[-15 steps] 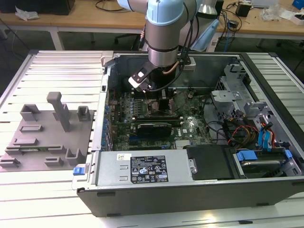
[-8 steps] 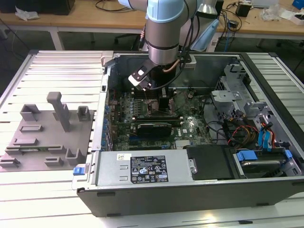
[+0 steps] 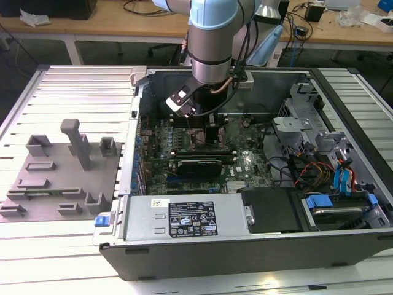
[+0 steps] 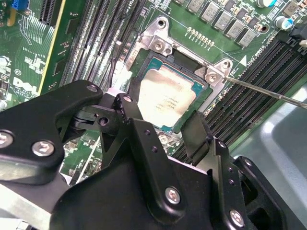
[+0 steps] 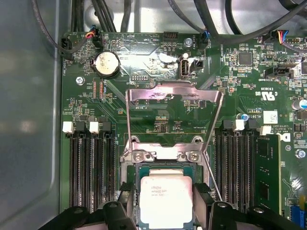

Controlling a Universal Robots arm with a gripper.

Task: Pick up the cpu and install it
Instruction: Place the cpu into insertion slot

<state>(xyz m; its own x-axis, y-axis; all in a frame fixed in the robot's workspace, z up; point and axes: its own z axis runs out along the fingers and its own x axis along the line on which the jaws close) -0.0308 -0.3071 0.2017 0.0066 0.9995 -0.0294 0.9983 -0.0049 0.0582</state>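
The cpu [image 5: 165, 199], a flat square chip with a silvery top, lies within the motherboard socket [image 5: 144, 155]; in the second wrist view the cpu [image 4: 165, 96] sits level inside the socket frame [image 4: 158, 45]. My gripper [image 5: 165, 207] straddles it, one black finger [image 5: 128, 203] against each opposite edge, shut on the chip. The second wrist view shows the gripper [image 4: 160, 117] just above the board. In the exterior view the gripper [image 3: 212, 132] reaches down into the open computer case [image 3: 184, 258].
The socket's metal load plate [image 5: 172, 91] stands swung open behind the socket, and its thin lever rod [image 4: 268, 92] sticks out sideways. Memory slots [image 5: 88, 167] flank the socket. A grey fixture tray [image 3: 55, 178] lies on the exterior view's left.
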